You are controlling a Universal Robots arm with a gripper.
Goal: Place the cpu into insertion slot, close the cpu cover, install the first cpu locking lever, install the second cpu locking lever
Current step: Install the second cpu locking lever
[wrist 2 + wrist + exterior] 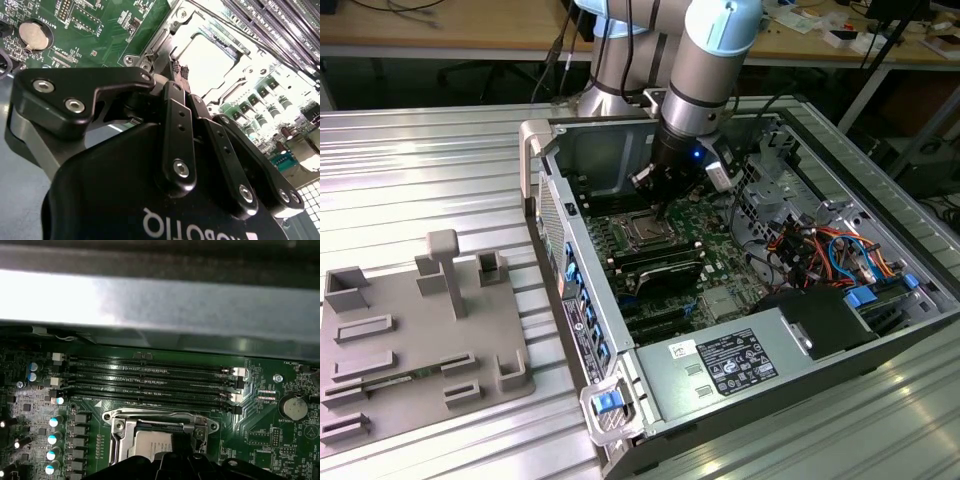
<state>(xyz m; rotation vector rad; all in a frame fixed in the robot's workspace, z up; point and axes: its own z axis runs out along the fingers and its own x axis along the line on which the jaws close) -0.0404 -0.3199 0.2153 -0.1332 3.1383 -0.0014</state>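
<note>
You had the open grey metal computer case (pixel 575 290) lying on its side on the ribbed bench, with the silver-and-blue robot arm (pixel 710 60) reaching down into it. Inside, the green motherboard (pixel 255 405) carried the long black memory slots (pixel 150 380), at twelve o'clock of the socket in the first wrist view. The black gripper (pixel 181 82) hovered close over the square, silver-rimmed insertion slot (pixel 645 232), which sat at its seven o'clock in the exterior view. Its jaws were clenched together on nothing.

The small, flat, silver-tan cpu (pixel 150 445) already lay in that slot. The thin silvery cpu cover (pixel 160 416) seemed to be down around it. You were, I judge, at the locking levers. That work called for a steady, square push with the pinched tips.
</note>
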